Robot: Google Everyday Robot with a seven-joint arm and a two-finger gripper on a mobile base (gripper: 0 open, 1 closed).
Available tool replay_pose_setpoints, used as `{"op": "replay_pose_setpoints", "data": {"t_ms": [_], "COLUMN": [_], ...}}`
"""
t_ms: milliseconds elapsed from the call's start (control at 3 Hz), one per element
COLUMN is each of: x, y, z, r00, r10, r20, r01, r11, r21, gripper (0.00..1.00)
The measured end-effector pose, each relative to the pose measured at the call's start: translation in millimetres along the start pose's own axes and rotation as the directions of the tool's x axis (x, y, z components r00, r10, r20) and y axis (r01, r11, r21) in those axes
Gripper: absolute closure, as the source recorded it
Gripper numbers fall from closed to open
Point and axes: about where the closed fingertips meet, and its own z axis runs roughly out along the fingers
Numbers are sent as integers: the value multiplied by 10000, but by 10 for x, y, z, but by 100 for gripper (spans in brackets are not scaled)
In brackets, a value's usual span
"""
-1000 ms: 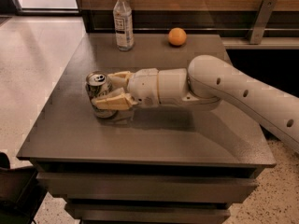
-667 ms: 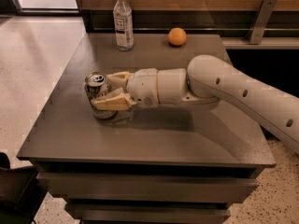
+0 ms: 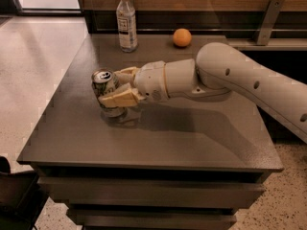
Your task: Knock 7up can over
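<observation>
Table: dark matte slab with a flat top and stacked ledges under its front edge. The floor to its left is pale and glossy.

7up can: left-centre of the table, base just off the surface and leaning slightly. It's a small silver cylinder with a shiny top rim and green marks near the top. Can't read any lettering.

Gripper: at the can, coming in from the right. Its tan, blocky fingers are clamped on the can, one across the front and one behind.

Water bottle: clear ribbed plastic with a white cap, upright at the back edge, well apart from the can. Its white label has dark print I can't read.

Orange: round and matte, on the back edge right of the bottle.

Arm: smooth off-white shell with rounded segments and small dark dots, running off to the right.
</observation>
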Motion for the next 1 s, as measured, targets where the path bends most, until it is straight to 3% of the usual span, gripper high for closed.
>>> {"op": "replay_pose_setpoints", "data": {"t_ms": [333, 667, 1000], "x": [2, 7, 18], "y": [-52, -73, -90], "z": [-89, -222, -337], "r00": [9974, 9847, 9560], "r10": [57, 154, 270], "r20": [-712, -1738, -2922], "r01": [-46, -46, 61], "r11": [9999, 9980, 9937], "r21": [154, 625, 1119], "gripper": [100, 100, 100]}}
